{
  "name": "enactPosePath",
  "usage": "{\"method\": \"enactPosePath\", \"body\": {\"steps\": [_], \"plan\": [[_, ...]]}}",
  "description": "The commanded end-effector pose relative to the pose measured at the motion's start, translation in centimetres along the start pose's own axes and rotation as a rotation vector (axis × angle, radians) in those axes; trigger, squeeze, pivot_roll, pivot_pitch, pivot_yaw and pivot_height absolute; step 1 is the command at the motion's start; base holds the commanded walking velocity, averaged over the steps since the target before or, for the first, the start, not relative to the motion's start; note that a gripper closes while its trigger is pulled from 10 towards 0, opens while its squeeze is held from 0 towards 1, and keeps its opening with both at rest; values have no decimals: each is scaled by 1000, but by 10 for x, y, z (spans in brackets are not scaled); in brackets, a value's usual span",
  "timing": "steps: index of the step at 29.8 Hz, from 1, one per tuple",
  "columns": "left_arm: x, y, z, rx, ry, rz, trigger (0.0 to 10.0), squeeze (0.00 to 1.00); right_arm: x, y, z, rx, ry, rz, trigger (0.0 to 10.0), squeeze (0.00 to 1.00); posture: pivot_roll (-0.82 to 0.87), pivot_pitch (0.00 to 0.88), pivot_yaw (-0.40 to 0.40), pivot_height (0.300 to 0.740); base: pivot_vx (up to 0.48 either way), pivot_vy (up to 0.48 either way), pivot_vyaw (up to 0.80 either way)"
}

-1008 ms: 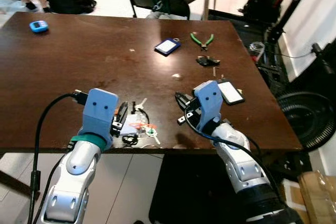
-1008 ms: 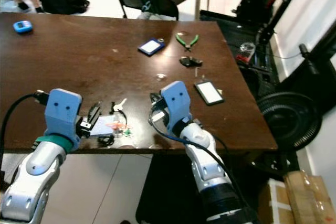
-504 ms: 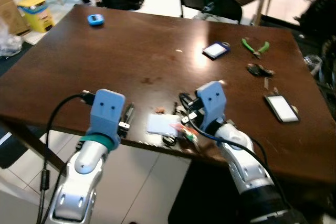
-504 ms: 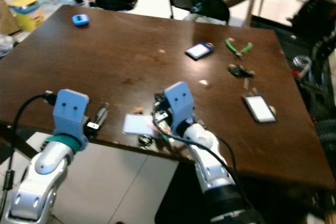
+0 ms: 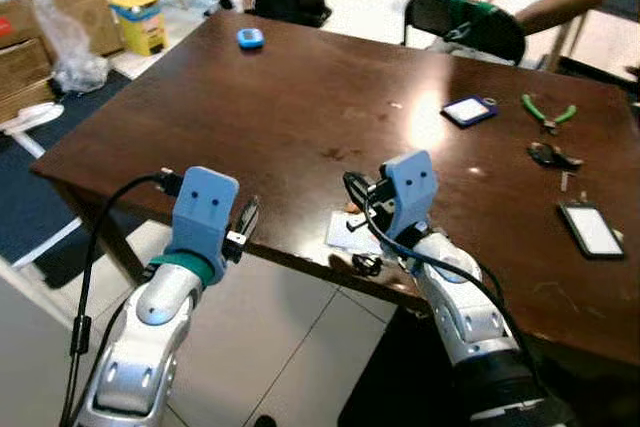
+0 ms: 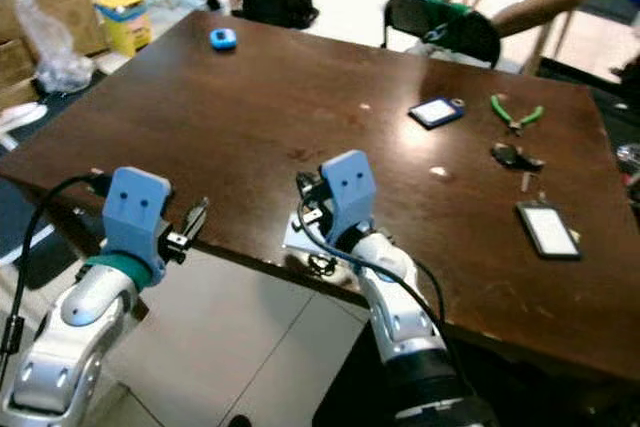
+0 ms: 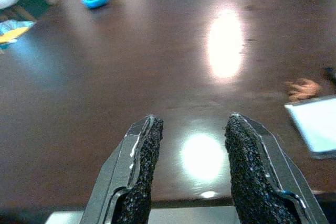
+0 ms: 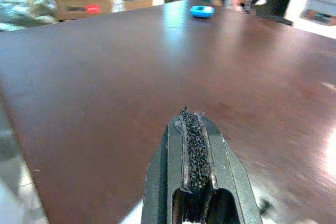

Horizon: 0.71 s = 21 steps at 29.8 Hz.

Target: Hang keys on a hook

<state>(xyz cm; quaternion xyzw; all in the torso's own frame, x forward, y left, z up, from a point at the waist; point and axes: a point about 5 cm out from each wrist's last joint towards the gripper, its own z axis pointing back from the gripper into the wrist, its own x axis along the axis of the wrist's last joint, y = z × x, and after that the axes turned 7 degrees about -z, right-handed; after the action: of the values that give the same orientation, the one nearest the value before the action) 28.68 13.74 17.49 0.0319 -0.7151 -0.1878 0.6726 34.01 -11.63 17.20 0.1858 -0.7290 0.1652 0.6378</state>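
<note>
— At the table's near edge, what lay there?

— The keys (image 5: 366, 265), hidden from me behind the right gripper, lay right on the near edge of the table (image 5: 200, 107). They were just beside a white card (image 5: 347, 231). The right gripper (image 8: 192, 124) hung just above them.

— Why were they so close to the edge?

— My guess is that it made them easy to reach from where the robot stood. It also meant a nudge could tip them off onto the floor.

— And that pincer, how did it stand?

— Its two fingers were pressed flat together, pad to pad, with no gap. I saw nothing between the tips, so I took the keys to be lying free, not gripped. I could not tell whether it touched them.

— The other one?

— The left gripper (image 7: 191, 120) hovered just off the near edge, toward the table's left corner. Its fingers (image 7: 144, 150) were spread a fair way apart with nothing between them, only bare wood beyond. It seemed to be waiting.

— Anything else on the table?

— A blue fob (image 5: 250, 38) lay near the far left corner. Toward the right edge lay a blue tag (image 5: 468, 110), green pliers (image 5: 546, 113) and a phone (image 5: 592, 229), all well apart from the keys.

— So the hanging?

— It was not yet begun, I'd say: the keys wanted picking up first
</note>
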Motion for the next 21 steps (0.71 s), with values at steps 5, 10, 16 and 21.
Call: {"method": "enactPosePath", "body": {"steps": [5,10,16,21], "plan": [[2,-10,1,-77,-2,13,10000,0,-6,-7,5,-36,14,-20,10000,0,-65,87,59,740,0,0,-663],[-3,-21,-1,-201,28,-51,10000,0,-18,-10,12,-53,42,-13,10000,0,-57,92,71,740,0,0,-183],[-16,-26,1,-277,100,-130,10000,0,-25,-10,14,-61,55,-28,10000,0,-54,92,81,740,0,0,0],[-22,-25,-2,-274,129,-163,10000,0,-26,-9,13,-66,57,-37,10000,0,-52,93,84,740,0,0,0]]}}
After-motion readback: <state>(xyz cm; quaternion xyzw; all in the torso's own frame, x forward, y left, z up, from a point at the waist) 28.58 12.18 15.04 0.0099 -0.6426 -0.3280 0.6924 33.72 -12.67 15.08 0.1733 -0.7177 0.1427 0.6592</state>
